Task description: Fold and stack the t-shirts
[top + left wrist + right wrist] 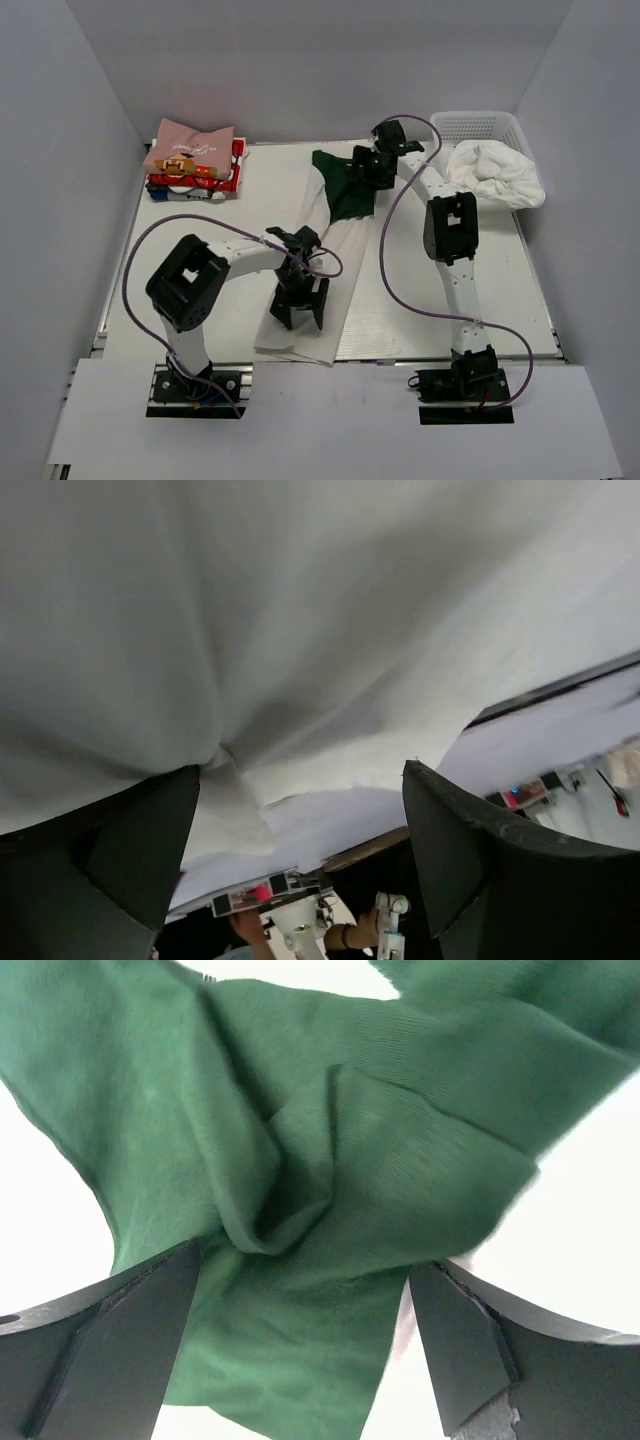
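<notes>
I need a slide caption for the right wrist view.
Open right claw straddling the bunched green sleeve.

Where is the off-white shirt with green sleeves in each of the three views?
Top external: the shirt lies as a long strip in the middle of the picture.
Left wrist: its off-white cloth fills most of the picture.
Right wrist: only its green sleeve shows, filling the middle.
Shared landmark: the green sleeve, at the strip's far end in the top view.
</notes>
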`<action>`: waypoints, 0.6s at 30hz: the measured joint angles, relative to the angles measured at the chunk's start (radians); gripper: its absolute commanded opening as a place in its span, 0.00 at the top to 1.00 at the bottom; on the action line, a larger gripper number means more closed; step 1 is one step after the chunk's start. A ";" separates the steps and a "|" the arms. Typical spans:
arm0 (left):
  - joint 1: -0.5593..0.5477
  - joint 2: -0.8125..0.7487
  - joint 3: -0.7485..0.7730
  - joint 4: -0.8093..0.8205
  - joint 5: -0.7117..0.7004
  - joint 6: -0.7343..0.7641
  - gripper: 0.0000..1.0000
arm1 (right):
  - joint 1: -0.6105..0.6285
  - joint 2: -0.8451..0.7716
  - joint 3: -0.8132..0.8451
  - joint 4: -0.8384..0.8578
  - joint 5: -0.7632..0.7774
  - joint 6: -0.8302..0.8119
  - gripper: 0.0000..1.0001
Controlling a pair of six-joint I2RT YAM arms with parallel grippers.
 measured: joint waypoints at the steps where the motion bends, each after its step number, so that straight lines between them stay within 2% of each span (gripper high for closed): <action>1: -0.013 0.029 0.034 0.003 0.032 -0.011 0.08 | 0.001 0.045 0.068 0.016 -0.014 0.000 0.10; 3: -0.040 0.093 0.114 0.014 0.073 -0.027 0.08 | 0.003 0.104 0.152 0.071 -0.039 -0.002 0.10; 5: -0.070 0.151 0.204 0.031 0.091 -0.039 0.08 | 0.002 0.117 0.158 0.142 -0.052 -0.003 0.10; 6: -0.083 0.170 0.240 0.044 0.090 -0.042 0.04 | 0.001 0.121 0.156 0.169 -0.056 -0.004 0.10; 8: -0.105 0.183 0.280 0.080 0.080 -0.044 0.01 | -0.002 0.123 0.156 0.199 -0.063 -0.016 0.10; 11: -0.132 0.165 0.290 0.130 0.027 -0.045 0.01 | -0.005 0.111 0.153 0.207 -0.068 -0.050 0.10; 14: -0.150 0.100 0.276 0.155 -0.043 -0.044 0.01 | -0.005 -0.003 0.039 0.200 -0.068 -0.083 0.10; 18: -0.162 -0.131 0.146 0.172 -0.122 -0.066 0.01 | 0.007 -0.362 -0.315 0.223 -0.020 -0.085 0.10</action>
